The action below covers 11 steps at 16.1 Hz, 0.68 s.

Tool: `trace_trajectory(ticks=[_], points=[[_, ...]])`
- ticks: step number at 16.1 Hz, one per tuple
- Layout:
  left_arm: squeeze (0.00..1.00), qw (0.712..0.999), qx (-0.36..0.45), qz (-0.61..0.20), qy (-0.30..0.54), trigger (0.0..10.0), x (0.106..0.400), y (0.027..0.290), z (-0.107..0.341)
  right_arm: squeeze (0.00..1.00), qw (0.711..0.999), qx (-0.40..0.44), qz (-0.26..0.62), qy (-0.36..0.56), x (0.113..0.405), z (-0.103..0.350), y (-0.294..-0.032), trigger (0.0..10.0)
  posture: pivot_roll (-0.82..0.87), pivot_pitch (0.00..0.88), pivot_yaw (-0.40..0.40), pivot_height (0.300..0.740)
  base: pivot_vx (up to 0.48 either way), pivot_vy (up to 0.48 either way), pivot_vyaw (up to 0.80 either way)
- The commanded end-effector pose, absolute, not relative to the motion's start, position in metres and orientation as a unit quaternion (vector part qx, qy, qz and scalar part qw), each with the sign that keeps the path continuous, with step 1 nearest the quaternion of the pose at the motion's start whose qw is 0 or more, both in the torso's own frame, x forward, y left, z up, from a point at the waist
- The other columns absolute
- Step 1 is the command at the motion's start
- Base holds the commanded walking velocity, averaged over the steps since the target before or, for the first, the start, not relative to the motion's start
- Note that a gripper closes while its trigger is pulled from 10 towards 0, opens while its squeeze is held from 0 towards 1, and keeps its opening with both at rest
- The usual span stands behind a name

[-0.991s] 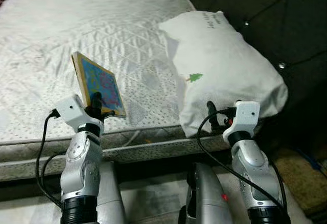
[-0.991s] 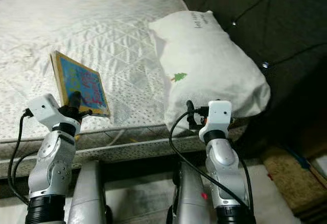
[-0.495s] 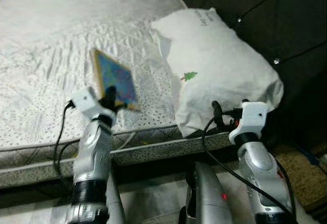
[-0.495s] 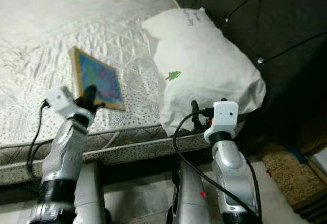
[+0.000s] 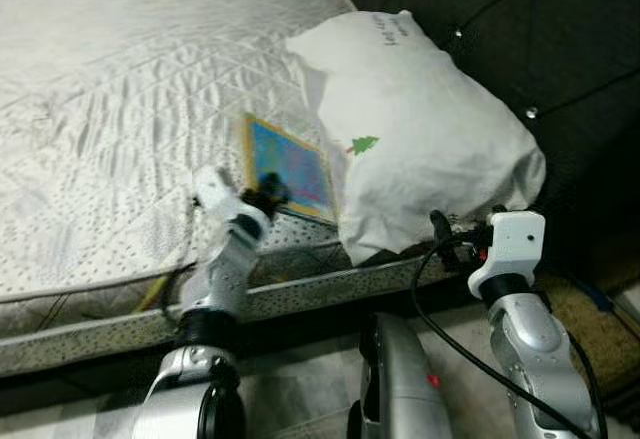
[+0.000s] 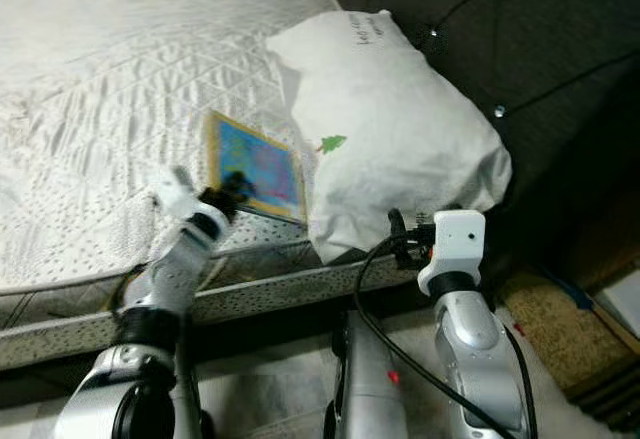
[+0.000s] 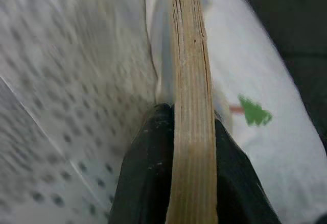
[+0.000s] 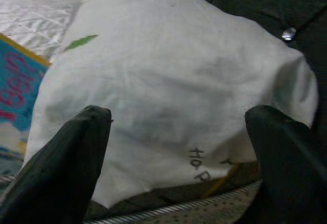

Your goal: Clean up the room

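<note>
L gripper (image 5: 268,191): fingers (image 7: 148,173) closed on the near edge of a thin wooden-backed picture board (image 5: 290,167), one black pad each side of the board's edge, seen edge-on in the L wrist view. Board face is blue w/ pink/multicolour print and a yellow-tan border. It lies low over the mattress (image 5: 120,109), near the front edge of the bed, far end just beside the pillow (image 5: 420,129); can't tell if board and pillow touch, or if the board rests fully on the mattress. L arm reaches fwd and inward from the robot's left, white wrist block just behind the fingers.

R gripper (image 8: 179,147): fingers spread wide, nothing between them. R wrist view looks straight at the pillow's near side; fingertips close to it but apart from the fabric as far as visible. In head views the R wrist sits at the bed's front corner, below and just in front of the pillow.

Pillow: white, plump, small green tree motif (image 5: 362,145) and some dark lettering; leans against the dark tufted headboard (image 5: 520,29) on the robot's right side.

Mattress: white, quilted, dotted pattern at front band. Brown mat (image 5: 590,319) on floor at right.
</note>
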State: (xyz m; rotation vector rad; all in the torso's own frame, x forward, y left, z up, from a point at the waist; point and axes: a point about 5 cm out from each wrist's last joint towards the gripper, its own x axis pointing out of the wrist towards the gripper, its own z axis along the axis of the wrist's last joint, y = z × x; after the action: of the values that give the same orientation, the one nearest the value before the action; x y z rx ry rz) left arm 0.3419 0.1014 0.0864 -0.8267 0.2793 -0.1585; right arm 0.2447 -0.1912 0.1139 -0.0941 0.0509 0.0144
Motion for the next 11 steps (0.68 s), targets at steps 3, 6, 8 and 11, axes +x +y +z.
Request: trace_trajectory(ticks=[3,6,8,11], points=[[0.00,0.893,-0.420,-0.074,0.142,10.0,0.351,0.097,0.089,0.00,0.998,-0.057,-0.006,0.019,0.242,0.122,-0.201,10.0,-0.17,0.040,-0.045,0.519,0.000,0.000,0.00],[0.00,0.909,-0.396,-0.045,0.120,10.0,0.353,0.104,0.092,0.00,0.998,-0.061,-0.009,0.021,0.242,0.122,-0.204,10.0,-0.17,0.043,-0.045,0.519,0.000,0.000,0.00],[0.00,0.922,-0.382,-0.012,0.062,10.0,0.354,0.119,0.103,0.00,0.998,-0.062,-0.011,0.021,0.243,0.123,-0.205,10.0,-0.16,0.042,-0.045,0.519,0.000,0.000,0.00],[0.00,0.926,-0.376,-0.002,0.029,10.0,0.343,0.125,0.109,0.00,0.998,-0.060,-0.011,0.021,0.245,0.123,-0.204,10.0,-0.15,0.045,-0.047,0.519,0.000,0.000,0.00]])
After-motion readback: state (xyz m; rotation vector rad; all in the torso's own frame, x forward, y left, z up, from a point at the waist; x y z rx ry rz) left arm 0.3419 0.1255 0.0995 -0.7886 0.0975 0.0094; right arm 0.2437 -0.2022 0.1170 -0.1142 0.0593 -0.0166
